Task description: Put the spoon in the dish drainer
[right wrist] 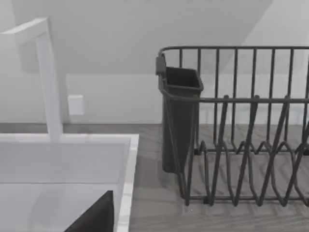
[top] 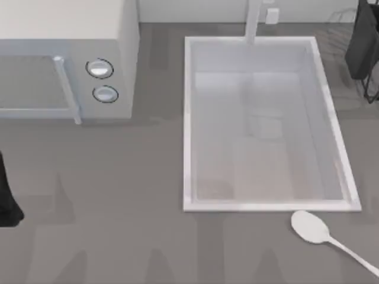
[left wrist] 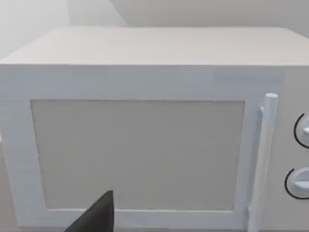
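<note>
Standing at the top view's far right, the dish drainer [right wrist: 241, 145] carries a dark cup on its wire side. The white sink basin [top: 190, 118] sits beside it. The spoon [top: 323, 232] lies on the grey surface [top: 118, 236] just below the basin's rim. A microwave [top: 71, 59] stands left.

Whether either arm's fingers are apart or together, I cannot tell.

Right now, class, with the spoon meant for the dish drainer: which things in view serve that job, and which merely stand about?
For the job:
spoon
dish drainer

Standing about:
microwave
sink basin
tap
</note>
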